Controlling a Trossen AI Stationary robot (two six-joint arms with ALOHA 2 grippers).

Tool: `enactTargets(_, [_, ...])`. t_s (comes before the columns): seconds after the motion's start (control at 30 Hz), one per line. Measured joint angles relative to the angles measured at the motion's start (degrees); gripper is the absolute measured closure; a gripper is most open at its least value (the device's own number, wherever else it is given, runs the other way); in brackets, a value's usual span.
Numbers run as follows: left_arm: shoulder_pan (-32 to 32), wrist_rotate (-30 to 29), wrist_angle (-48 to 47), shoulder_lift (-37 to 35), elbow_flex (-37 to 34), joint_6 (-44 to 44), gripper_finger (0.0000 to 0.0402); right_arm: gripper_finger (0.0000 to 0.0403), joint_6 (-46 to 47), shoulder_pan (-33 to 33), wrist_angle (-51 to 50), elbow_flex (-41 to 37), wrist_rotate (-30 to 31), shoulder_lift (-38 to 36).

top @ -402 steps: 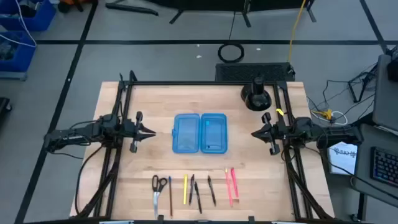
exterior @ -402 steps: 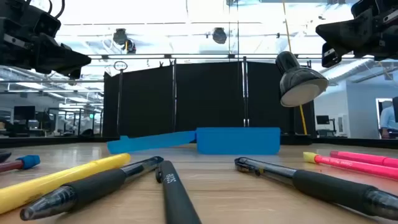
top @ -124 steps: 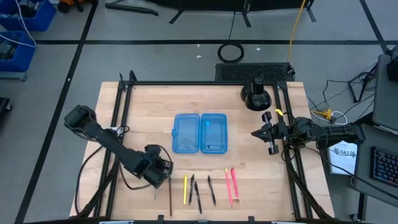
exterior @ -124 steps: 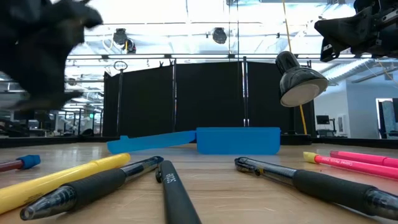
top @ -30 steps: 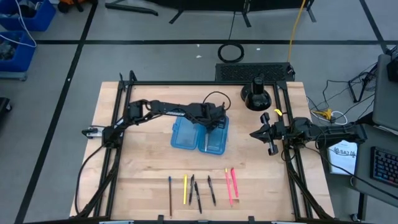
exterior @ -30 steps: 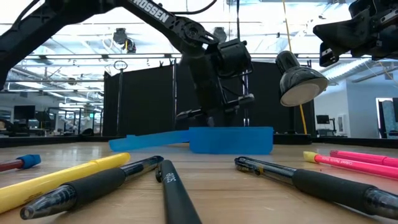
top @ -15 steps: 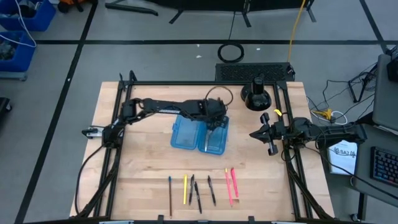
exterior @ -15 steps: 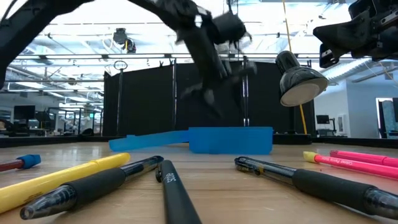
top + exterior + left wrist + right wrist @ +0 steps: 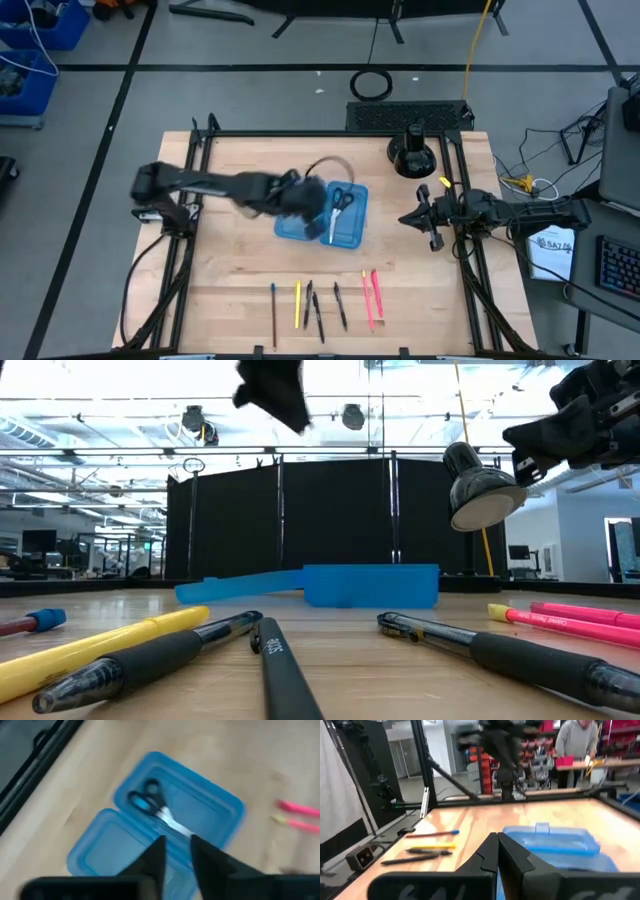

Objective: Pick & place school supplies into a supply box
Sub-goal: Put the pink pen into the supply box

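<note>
1. the wooden table (image 9: 230, 270) carries everything, with a black frame along its edges.
2. the left arm reaches from the table's left side toward the middle; its left gripper (image 9: 175, 851) hangs above the supply box, fingers parted a little with nothing between them.
3. the right arm waits at the table's right edge; the right gripper (image 9: 498, 851) points toward the box, its fingers pressed together and empty.
4. the supply box (image 9: 352, 228) lies open near the table's centre, both blue halves flat side by side.
5. the black round stand (image 9: 414, 152) sits by the far right corner of the table.
6. the scissors (image 9: 338, 207) lie inside the right half of the box, dark handles toward the far end, blades toward the near end.
7. along the near edge lie the remaining supplies in a row: a thin stick (image 9: 273, 308), the yellow pencil (image 9: 297, 304), black pens (image 9: 317, 309) and pink pens (image 9: 371, 296), all well apart from the box.
</note>
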Motion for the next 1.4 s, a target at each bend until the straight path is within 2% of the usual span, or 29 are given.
enactTargets(0.1, [-3.42, 1.72, 9.94, -6.88, -10.90, 6.17, 0.0389, 0.0403, 0.40, 0.02, -0.49, 0.00, -1.58, 0.17])
enactTargets(0.27, [-8.02, 4.68, 30.89, -17.21, -28.58, 27.71, 0.0395, 0.0403, 1.77, 0.00, -0.45, 0.00, -2.60, 0.20])
enactTargets(0.37, [-8.03, 5.41, 36.48, -23.61, -35.88, 31.50, 0.0397, 0.0403, 0.66, 0.00, 0.36, 0.00, -2.57, 0.20])
enactTargets(0.53, [-4.34, 4.61, 38.41, -37.49, -45.05, 31.95, 0.0398, 0.0403, 0.24, 0.00, 0.37, 0.00, -2.51, 0.39])
enactTargets(0.6, [-2.46, 5.73, 41.90, -42.92, -49.26, 32.26, 0.0397, 0.0403, 0.16, 0.00, -0.71, 0.00, -2.51, 0.51])
enactTargets(0.7, [0.48, 10.20, 48.11, -49.76, -56.08, 32.80, 0.0399, 0.0403, -0.05, 0.00, -1.07, 0.00, -2.41, 1.00])
enactTargets(0.8, [2.45, 14.03, 55.38, -53.66, -62.02, 30.91, 0.0398, 0.0403, 0.06, 0.00, -1.42, 0.00, -2.44, 1.42])
enactTargets(0.97, [3.37, 15.21, 61.87, -55.11, -68.10, 26.02, 0.0398, 0.0403, -0.18, 0.00, -2.63, 0.00, -2.44, 2.05])
enactTargets(1.2, [1.97, 15.33, 67.83, -53.78, -72.02, 18.67, 0.0394, 0.0403, -0.31, 0.00, -3.89, 0.00, -2.47, 2.60])
enactTargets(1.4, [0.63, 13.71, 66.87, -53.83, -72.38, 9.50, 0.0395, 0.0403, -0.30, 0.00, -5.93, 0.00, -2.66, 2.60])
